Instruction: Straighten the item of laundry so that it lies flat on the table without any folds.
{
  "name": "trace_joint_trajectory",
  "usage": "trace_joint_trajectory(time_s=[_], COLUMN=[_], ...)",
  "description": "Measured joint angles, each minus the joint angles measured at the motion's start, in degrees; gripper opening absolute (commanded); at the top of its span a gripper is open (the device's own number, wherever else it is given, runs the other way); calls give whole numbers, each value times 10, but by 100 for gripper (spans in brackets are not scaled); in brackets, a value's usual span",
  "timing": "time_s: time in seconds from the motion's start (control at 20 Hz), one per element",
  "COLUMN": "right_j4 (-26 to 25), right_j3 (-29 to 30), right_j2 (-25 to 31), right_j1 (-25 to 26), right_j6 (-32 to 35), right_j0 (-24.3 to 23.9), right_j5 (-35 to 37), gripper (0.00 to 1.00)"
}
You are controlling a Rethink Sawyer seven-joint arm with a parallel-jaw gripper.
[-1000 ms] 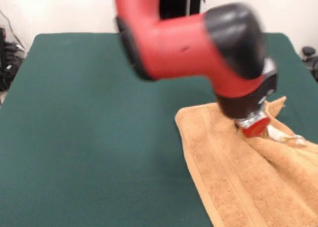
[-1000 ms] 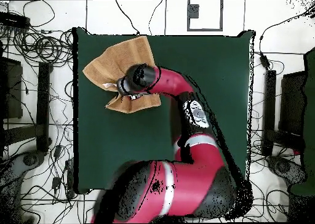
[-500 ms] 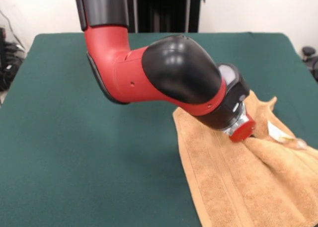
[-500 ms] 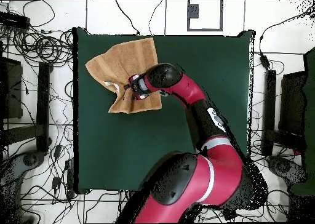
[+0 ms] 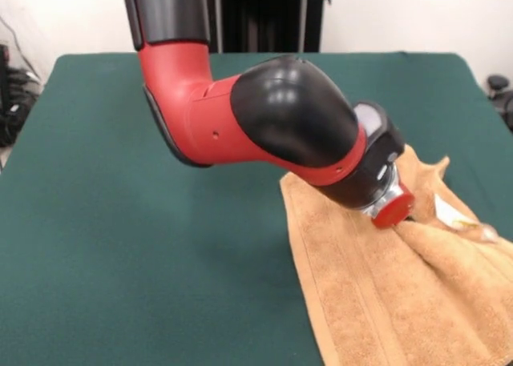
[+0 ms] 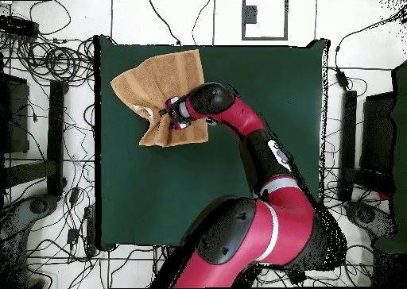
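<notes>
The tan-orange towel [image 5: 377, 302] lies at the front view's lower right on the green table [image 5: 144, 262], running off the picture's edge. It is creased, with a raised ridge from the gripper toward the right, and its white tag [image 5: 453, 215] shows next to that ridge. My gripper [image 5: 398, 219] points down into the towel, whose cloth gathers to a peak at its tip, so it looks shut on the towel. In the overhead view the towel [image 6: 159, 75] sits at the table's upper left corner, with the gripper [image 6: 168, 113] over its lower middle.
The red and black arm [image 5: 272, 126] leans across the table's middle. The towel lies close to the table's edges [image 6: 97, 95] in the overhead view. Cables and stands [image 6: 48, 103] surround the table on the floor.
Over the second the arm swung round, its elbow moving to the right in the overhead view, and the towel's near part drew in. In the last half second almost nothing moved.
</notes>
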Motion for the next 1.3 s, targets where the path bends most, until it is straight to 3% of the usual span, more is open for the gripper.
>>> trace_joint_trajectory(time_s=[0.75,1.3], right_j4=[86,96], right_j3=[0,11], right_j2=[39,40], right_j1=[66,70], right_j6=[0,0], right_j0=[-47,-43], right_j5=[52,55], gripper=[100,100])
